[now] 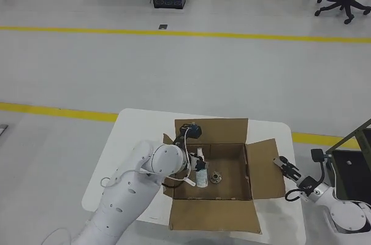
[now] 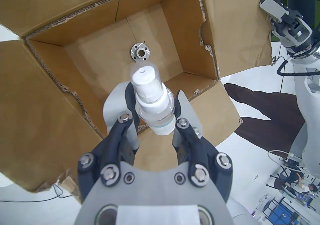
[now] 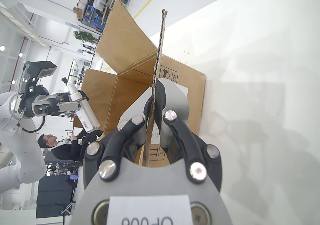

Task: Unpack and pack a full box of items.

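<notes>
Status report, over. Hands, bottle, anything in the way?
Left hand shut on spray bottle, above the open box. Right hand shut on its flap. Metal flange lying on box floor.

left flap [image 1: 167, 139] of the box [image 1: 234, 130] mostly under the left arm [image 1: 154, 168], table [image 1: 130, 131] near edge cut off, right flap [image 3: 158, 60] edge partly hidden inside right gripper [image 3: 157, 97], bottle [image 3: 83, 110] label too small to read

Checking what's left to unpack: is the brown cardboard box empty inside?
No, a small round metal flange lies on the floor of the brown cardboard box.
</notes>
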Robot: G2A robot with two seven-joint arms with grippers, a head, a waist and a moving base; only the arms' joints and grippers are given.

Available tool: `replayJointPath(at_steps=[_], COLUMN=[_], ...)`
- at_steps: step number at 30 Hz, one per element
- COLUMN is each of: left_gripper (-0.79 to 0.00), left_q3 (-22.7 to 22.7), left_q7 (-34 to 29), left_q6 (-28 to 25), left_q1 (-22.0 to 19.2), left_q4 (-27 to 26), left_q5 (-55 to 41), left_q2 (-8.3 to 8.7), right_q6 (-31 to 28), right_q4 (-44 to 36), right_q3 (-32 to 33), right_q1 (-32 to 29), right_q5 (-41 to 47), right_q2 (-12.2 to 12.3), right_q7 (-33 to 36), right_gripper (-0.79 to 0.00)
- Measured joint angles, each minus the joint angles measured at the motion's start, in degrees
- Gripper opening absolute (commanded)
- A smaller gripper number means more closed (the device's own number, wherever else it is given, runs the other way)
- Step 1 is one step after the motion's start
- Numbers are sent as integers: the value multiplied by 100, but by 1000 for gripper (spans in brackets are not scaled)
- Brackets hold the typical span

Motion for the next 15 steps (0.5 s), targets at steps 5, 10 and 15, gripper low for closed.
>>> replayJointPath(at_steps=[5,10,15], left_gripper=[-785,-785,-785], left_q3=[-156,-344,-698], left_q7=[231,194,-238], left_q6=[-128,-147,-334], left_q1=[53,-15,-41], left_q4=[-171,-416,-778], left_q5=[-362,-265,158], left_q2=[10,63,192], right_q6=[-6,12,31], right_q4=[-20,-42,-6], right_q3=[-16,-11,34], right_q1=[-15,-40,-17], right_q5=[3,3,-4], right_q2=[-4,-7,-3], right_q7=[1,-28,-33], right_gripper=[-785,-785,-785])
